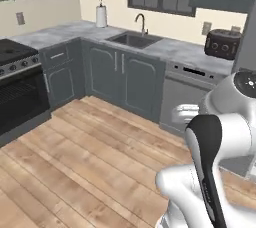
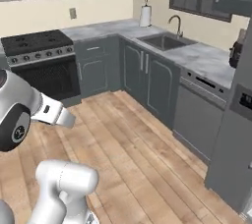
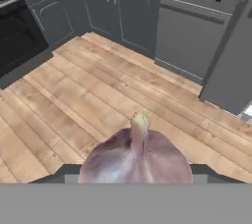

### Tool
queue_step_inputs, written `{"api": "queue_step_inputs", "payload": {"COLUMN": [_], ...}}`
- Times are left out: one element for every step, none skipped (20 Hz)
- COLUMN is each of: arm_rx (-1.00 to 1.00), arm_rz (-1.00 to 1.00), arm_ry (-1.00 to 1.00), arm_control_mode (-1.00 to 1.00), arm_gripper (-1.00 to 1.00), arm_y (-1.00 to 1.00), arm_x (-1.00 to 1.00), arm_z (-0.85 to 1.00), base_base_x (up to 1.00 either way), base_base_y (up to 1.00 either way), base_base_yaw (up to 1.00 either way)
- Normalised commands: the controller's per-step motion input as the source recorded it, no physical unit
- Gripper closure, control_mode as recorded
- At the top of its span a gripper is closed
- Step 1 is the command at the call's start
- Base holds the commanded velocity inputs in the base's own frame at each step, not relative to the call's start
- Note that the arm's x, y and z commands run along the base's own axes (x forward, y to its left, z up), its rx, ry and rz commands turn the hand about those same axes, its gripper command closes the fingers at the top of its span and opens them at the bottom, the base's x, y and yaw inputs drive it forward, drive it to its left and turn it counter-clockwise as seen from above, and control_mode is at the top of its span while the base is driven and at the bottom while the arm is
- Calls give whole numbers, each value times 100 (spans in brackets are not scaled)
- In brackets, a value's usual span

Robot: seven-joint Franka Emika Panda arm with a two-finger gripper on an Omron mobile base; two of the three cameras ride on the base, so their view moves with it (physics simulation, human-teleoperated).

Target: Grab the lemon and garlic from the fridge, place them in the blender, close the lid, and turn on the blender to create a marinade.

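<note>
Here the gripper (image 3: 135,171) pinches the garlic (image 3: 136,158), a purplish bulb with its stem tip pointing away from the hand; the hand looks down over the wood floor (image 3: 74,100). The fridge (image 2: 235,134) stands to the right, beside the dishwasher (image 3: 189,31).

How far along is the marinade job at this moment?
Mid-job: the garlic sits between the gripper fingertips in the hand view, apparently already fetched, over the wooden floor. The lemon's status can't be judged. Left: garlic into the blender, lid on, switch on.
</note>
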Motion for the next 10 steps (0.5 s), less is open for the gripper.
{"api": "queue_step_inputs", "payload": {"arm_rx": [0,0,0,0,0,0,0,0,0,0], "arm_rz": [0,0,0,0,0,0,0,0,0,0], "arm_ry": [0,0,0,0,0,0,0,0,0,0], "arm_control_mode": [100,100,100,100,100,100,100,100,100,100], "arm_gripper": [100,100,100,100,100,100,100,100,100,100], "arm_y": [0,0,0,0,0,0,0,0,0,0], "arm_x": [0,0,0,0,0,0,0,0,0,0], "arm_z": [0,0,0,0,0,0,0,0,0,0], "base_base_x": [-57,-59,-58,-59,-60,-61,-66,-76,-81,-84], "base_base_y": [31,31,31,30,30,30,32,38,44,50], "base_base_yaw": [79,79,79,79,78,78,76,72,70,68]}}
